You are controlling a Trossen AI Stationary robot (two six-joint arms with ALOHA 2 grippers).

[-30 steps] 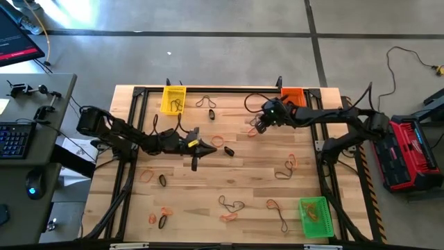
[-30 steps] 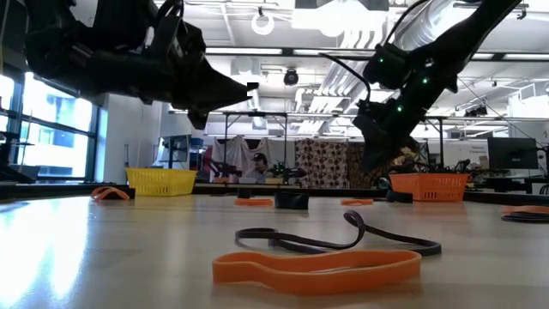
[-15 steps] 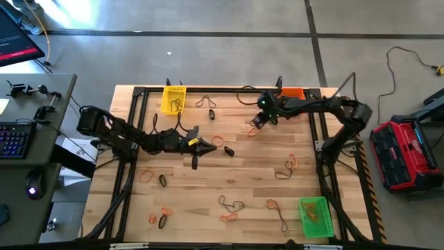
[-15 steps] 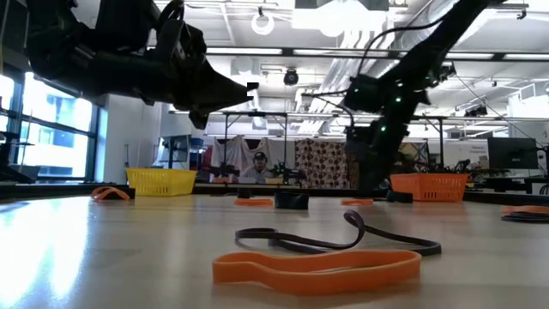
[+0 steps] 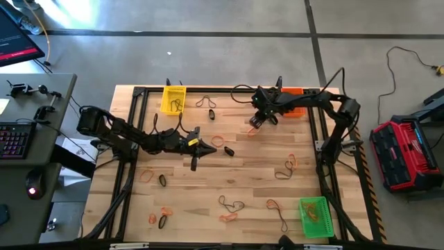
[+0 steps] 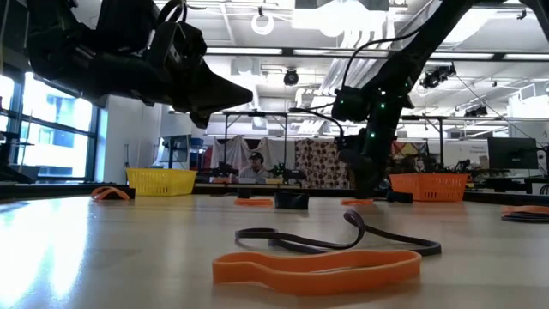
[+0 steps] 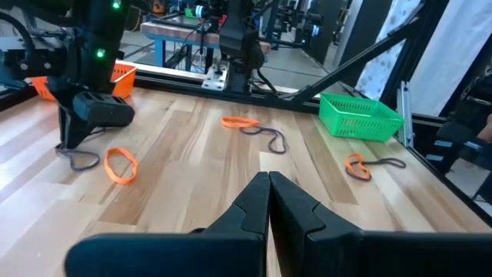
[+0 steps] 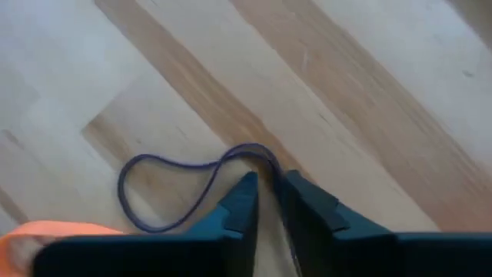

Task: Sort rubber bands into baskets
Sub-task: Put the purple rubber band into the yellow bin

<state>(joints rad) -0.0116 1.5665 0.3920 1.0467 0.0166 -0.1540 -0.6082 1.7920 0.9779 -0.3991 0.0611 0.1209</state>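
Rubber bands, orange and dark, lie scattered flat on the wooden table point(image 5: 263, 180). My right gripper point(image 5: 254, 123) points down at the far middle, closing on a dark rubber band point(image 8: 192, 173) beside an orange one point(image 7: 121, 164). My left gripper point(image 5: 208, 146) hovers shut and holds nothing at the table's centre, near an orange band point(image 5: 218, 141). The yellow basket point(image 5: 173, 98) stands at the far left. My right arm partly covers the orange basket point(image 5: 293, 94) at the far right. At the near right stands the green basket point(image 5: 313, 215). My right gripper has one strand of the dark band, at the bend of its loop point(image 8: 265, 158), between its two still-open fingertips point(image 8: 244, 192). The fingers come from above, slanting steeply down. The rest of the band lies slack and flat on the table.
A black frame rail point(image 5: 208, 90) runs along the table's far edge and down both sides. More bands lie near the front, an orange one point(image 6: 317, 268) and a dark one point(image 6: 343, 240) among them. A red and black case point(image 5: 402, 153) sits on the floor at the right.
My right gripper has swung toward the table's left edge and sunk to the tabletop, tipping more steeply downward, onto the dark band beside the orange one. The bands on the table lie where they were.
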